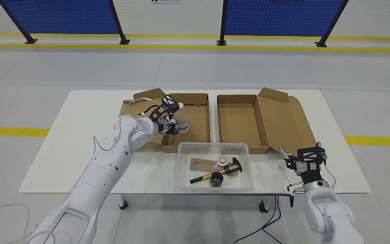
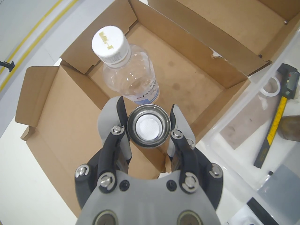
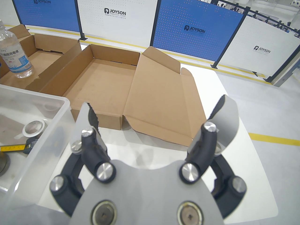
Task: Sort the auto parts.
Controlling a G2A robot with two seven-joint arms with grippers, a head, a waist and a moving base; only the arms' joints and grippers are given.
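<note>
Left pincer (image 2: 147,109) clamped on metal canister (image 2: 148,127), right pincer (image 3: 155,103) spread wide

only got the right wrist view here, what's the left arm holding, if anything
Observer: The left gripper is shut on a metal cylinder, held over the left cardboard box.
Operator: anywhere near that bottle
Observer: Yes, the cylinder is right beside the bottle; I cannot tell whether they touch.
Operator: and the yellow thing in the bin
Observer: It is a caliper with a black head, lying diagonally in the clear bin.
</note>
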